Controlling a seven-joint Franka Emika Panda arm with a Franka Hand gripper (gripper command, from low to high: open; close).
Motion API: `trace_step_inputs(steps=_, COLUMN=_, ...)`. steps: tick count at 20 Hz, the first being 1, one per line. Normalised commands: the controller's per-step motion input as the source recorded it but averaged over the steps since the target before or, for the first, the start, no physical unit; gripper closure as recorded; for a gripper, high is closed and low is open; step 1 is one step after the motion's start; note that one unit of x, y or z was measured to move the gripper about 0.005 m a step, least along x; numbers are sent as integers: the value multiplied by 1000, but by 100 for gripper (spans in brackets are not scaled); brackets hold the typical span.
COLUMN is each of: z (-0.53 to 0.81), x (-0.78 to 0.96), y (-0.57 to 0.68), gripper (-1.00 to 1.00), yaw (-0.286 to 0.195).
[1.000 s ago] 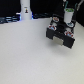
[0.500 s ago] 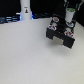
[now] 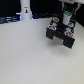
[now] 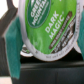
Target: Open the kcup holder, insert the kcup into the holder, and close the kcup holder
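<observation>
The kcup holder (image 3: 60, 35) is a black boxy unit at the exterior view's upper right, on the white table, with pods showing in its top slots (image 3: 54, 25). My gripper (image 3: 66, 19) hangs just above the holder's back part. In the wrist view the gripper (image 4: 46, 50) is shut on the kcup (image 4: 47, 25), whose bright green lid fills the frame between the teal fingers (image 4: 10, 50). Dark parts of the holder (image 4: 50, 69) lie right beneath it. Whether the drawer is pulled out is too blurred to tell.
A white upright object (image 3: 25, 10) with a blue glow stands at the back of the table, with dark items (image 3: 7, 20) along the back edge at the exterior view's left. The white table (image 3: 25, 55) spreads in front of the holder.
Almost nothing differs; the gripper stays above the holder with the kcup in it, at most shifted slightly.
</observation>
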Motion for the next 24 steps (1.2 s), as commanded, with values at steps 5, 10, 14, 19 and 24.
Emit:
trace_step_inputs(steps=5, z=-158, x=-87, y=-38, gripper=100, yaw=27)
trace_step_inputs(steps=10, z=22, x=-151, y=-209, gripper=100, yaw=-38)
trace_step_inputs(steps=14, z=131, x=-239, y=-374, gripper=100, yaw=-69)
trace_step_inputs(steps=19, z=-4, x=-78, y=-169, gripper=100, yaw=-19)
trace_step_inputs(steps=24, z=-197, x=-44, y=-43, gripper=100, yaw=20)
